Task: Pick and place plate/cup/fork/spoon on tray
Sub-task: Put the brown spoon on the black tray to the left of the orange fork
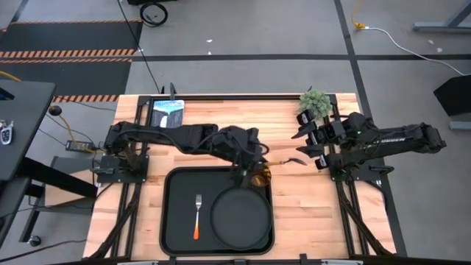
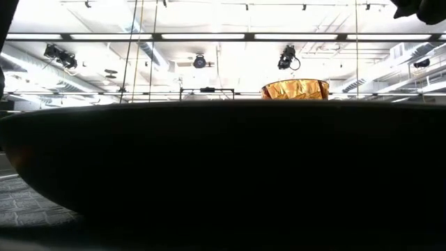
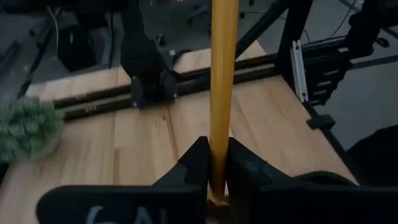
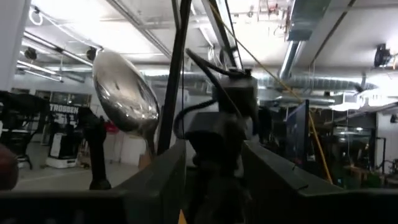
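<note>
Lying on matte black rectangular tray nearest: fork, silver head, reddish handle, left; round rimmed plate right. Standing at tray's far-right corner: translucent amber cup. Pinching spoon by its yellowish handle: left gripper, arm reaching across wooden table. Hovering right, fingers spread, holding nothing: right gripper.

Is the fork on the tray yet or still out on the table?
On the tray. The high view shows the fork lying flat inside the tray, left of the plate, with neither pincer touching it.
</note>
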